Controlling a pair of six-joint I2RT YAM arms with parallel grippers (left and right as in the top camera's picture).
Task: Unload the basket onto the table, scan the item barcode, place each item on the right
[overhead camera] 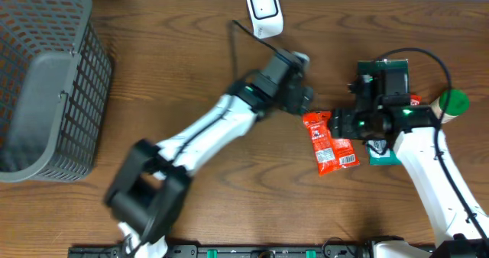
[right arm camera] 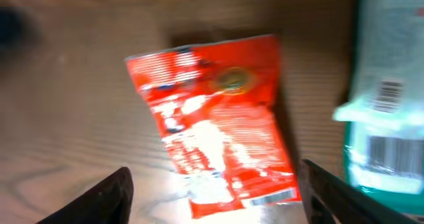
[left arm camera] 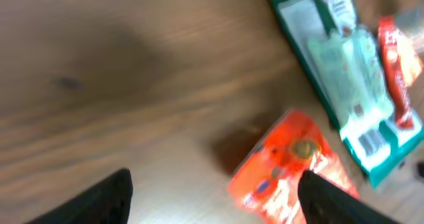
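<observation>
The item, a red snack packet (overhead camera: 328, 142), lies flat on the wooden table (overhead camera: 191, 52) with its barcode end toward the front. My left gripper (overhead camera: 303, 99) hovers just behind the packet's top edge, open and holding nothing; in the left wrist view the red packet (left arm camera: 291, 166) lies below, near the right finger (left arm camera: 331, 201). My right gripper (overhead camera: 350, 125) hangs open over the packet's right side. The right wrist view has the red packet (right arm camera: 218, 124) on the table between the spread fingers (right arm camera: 99, 197). A white scanner (overhead camera: 264, 11) stands at the table's back edge.
A green-edged blister pack (overhead camera: 384, 75) lies under the right arm, also seen as the green pack (right arm camera: 387, 105) and the green pack (left arm camera: 344, 71). A green-capped object (overhead camera: 455, 101) sits at far right. A grey mesh basket (overhead camera: 46, 82) fills the left side.
</observation>
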